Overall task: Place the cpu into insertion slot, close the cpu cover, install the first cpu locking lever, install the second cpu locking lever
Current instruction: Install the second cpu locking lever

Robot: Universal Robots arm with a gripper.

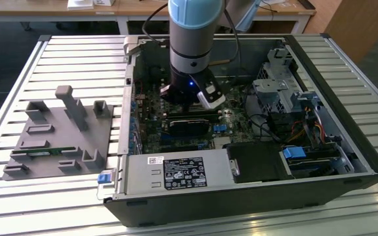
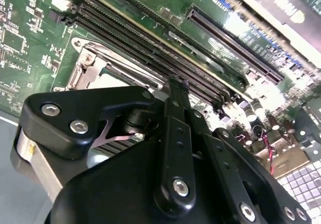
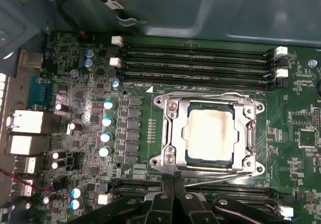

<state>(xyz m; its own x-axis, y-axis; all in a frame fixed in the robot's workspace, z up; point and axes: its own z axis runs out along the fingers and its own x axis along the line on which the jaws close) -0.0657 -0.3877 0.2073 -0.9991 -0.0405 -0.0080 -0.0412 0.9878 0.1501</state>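
In the first wrist view the cpu, a dull silver square with a pale stain, lies in the insertion slot. The silver cpu cover is folded flat over it, framing the chip. A thin silver lever rod runs along the socket edge nearest my gripper, whose black fingers are pressed together right at that edge. The second wrist view shows the gripper shut beside the cover. In the exterior view the gripper is low over the motherboard inside the open computer case.
Long black memory slots flank the socket on both sides, with capacitors nearby. A power supply, a drive cage and cables crowd the case. A grey parts fixture stands on the slatted table at the exterior view's left.
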